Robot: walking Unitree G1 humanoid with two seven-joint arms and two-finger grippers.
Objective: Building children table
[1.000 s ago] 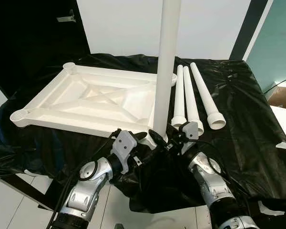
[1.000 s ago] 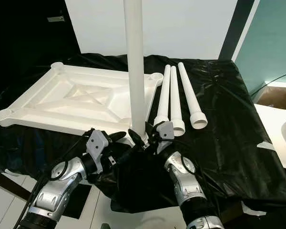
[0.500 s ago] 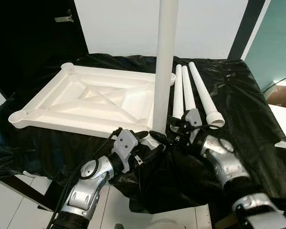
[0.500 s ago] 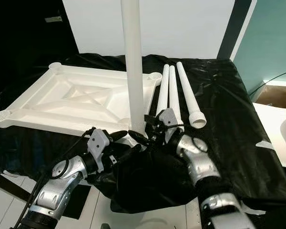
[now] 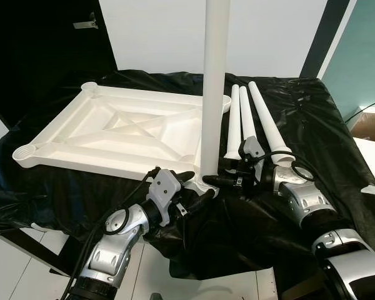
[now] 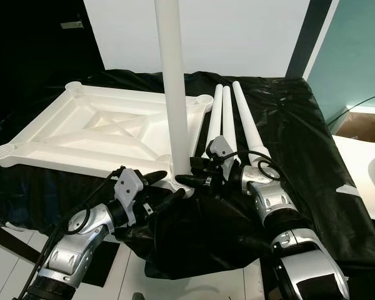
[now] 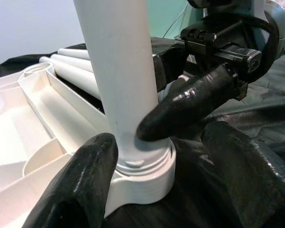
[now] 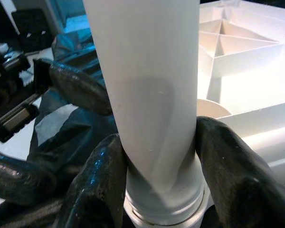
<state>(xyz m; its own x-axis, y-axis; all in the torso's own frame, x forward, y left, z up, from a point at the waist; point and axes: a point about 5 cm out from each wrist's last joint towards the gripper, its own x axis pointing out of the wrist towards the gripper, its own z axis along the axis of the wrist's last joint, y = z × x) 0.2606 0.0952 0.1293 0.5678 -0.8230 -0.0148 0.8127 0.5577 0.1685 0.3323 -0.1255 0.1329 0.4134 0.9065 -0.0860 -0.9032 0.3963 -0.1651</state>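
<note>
The white table top (image 5: 81, 134) lies upside down on the black-covered table. One white leg (image 5: 214, 94) stands upright in its near right corner socket (image 7: 142, 173). My right gripper (image 5: 214, 180) reaches in from the right and is shut on the leg just above the socket, with a pad on each side (image 8: 228, 175). My left gripper (image 5: 197, 187) comes from the near side and is open, its fingers (image 7: 80, 190) straddling the socket at the leg's foot. One right fingertip (image 7: 190, 102) shows pressed against the leg.
Three spare white legs (image 5: 250, 125) lie side by side on the black sheet (image 5: 325, 125) just right of the table top, flared ends toward me. The table's near edge runs under my forearms. A white wall stands behind.
My right arm has swung from straight in front round to the right, and its gripper now meets the leg's foot from that side. The leg stays upright; the left gripper has hardly moved.
</note>
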